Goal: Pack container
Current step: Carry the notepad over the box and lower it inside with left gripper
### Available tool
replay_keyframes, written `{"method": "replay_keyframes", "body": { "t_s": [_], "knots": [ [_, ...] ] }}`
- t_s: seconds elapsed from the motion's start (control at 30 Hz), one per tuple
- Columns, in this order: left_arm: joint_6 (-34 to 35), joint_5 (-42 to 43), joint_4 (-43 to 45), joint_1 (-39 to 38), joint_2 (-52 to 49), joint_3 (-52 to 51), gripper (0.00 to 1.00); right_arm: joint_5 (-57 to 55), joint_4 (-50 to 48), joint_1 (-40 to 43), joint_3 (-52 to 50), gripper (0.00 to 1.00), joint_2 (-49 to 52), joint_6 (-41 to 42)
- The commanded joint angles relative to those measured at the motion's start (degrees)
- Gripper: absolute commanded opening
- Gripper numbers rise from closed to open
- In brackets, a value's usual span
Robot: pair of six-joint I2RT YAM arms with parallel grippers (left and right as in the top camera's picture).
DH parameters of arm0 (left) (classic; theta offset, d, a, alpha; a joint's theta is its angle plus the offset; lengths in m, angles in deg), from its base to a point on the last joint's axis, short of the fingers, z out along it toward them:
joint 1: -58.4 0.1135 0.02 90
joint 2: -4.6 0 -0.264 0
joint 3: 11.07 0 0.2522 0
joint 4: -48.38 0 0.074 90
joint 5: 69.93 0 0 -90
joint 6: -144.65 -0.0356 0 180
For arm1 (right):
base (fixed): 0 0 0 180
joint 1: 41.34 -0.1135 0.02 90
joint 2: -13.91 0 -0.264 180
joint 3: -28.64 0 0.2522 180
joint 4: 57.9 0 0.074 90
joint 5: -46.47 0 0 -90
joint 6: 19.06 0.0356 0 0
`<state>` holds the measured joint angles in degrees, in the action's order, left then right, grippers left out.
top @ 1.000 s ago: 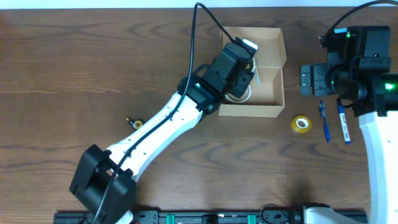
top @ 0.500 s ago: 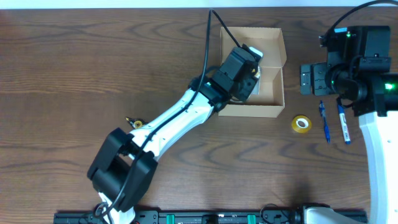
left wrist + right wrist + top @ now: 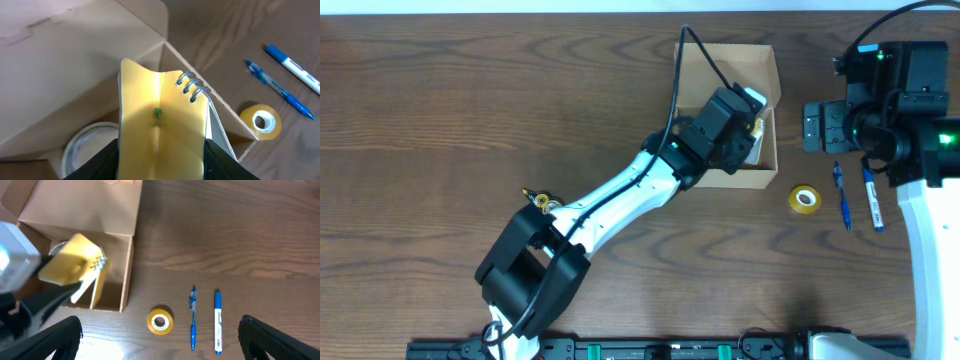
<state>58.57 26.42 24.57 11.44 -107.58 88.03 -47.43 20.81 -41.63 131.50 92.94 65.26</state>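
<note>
The tan cardboard container (image 3: 732, 62) stands open at the back of the table, its flap lid folded back. My left gripper (image 3: 742, 136) is inside it near the right wall, shut on a yellow spiral notebook (image 3: 161, 125) held upright over the box floor. A clear tape roll (image 3: 86, 146) lies in the container beside the notebook. The right wrist view shows the container (image 3: 80, 210) and the notebook (image 3: 75, 262) too. My right gripper (image 3: 814, 127) is open and empty above the table, right of the container; its fingers (image 3: 52, 340) spread wide.
A yellow tape roll (image 3: 805, 198) lies right of the container's front corner, also in the right wrist view (image 3: 160, 321). Two blue pens (image 3: 842, 195) (image 3: 871, 198) lie side by side beyond it. A small black and yellow object (image 3: 535, 198) lies at centre left.
My left arm has moved the notebook rightward inside the container, toward its right wall. The right arm, tape roll and pens have not moved.
</note>
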Motion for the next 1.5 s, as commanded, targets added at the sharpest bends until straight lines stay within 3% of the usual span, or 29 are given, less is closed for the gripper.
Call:
{"method": "replay_keyframes", "body": {
  "t_s": [0.0,0.07,0.17,0.2,0.9,1.2,1.47],
  "knots": [
    [-1.5,1.2,0.5,-0.8,-2.4,1.9,0.48,-0.6,0.0,-0.5,0.7,0.99,0.1,-0.2],
    [-1.4,1.2,1.2,-1.6,-3.2,1.8,0.52,-0.6,0.2,-0.5,0.7,0.99,0.1,-0.2],
    [-1.4,1.2,2.1,-2.0,-3.4,1.8,0.92,-0.6,0.3,-0.5,0.7,0.99,0.1,-0.2],
    [-1.4,1.2,2.7,-2.0,-3.4,1.9,0.98,-0.6,0.3,-0.5,0.7,0.99,0.1,-0.2],
    [-1.4,0.3,5.4,-2.1,-3.4,3.0,0.95,-0.5,0.2,-0.5,0.7,0.99,0.1,-0.2],
    [-4.5,-11.7,1.5,-0.6,-3.4,9.5,0.95,-0.5,0.2,-0.5,0.7,0.99,0.1,-0.2],
    [-7.5,-16.0,-6.3,4.0,-3.4,14.8,0.95,-0.5,0.2,-0.5,0.7,0.99,0.1,-0.2]
  ]
}}
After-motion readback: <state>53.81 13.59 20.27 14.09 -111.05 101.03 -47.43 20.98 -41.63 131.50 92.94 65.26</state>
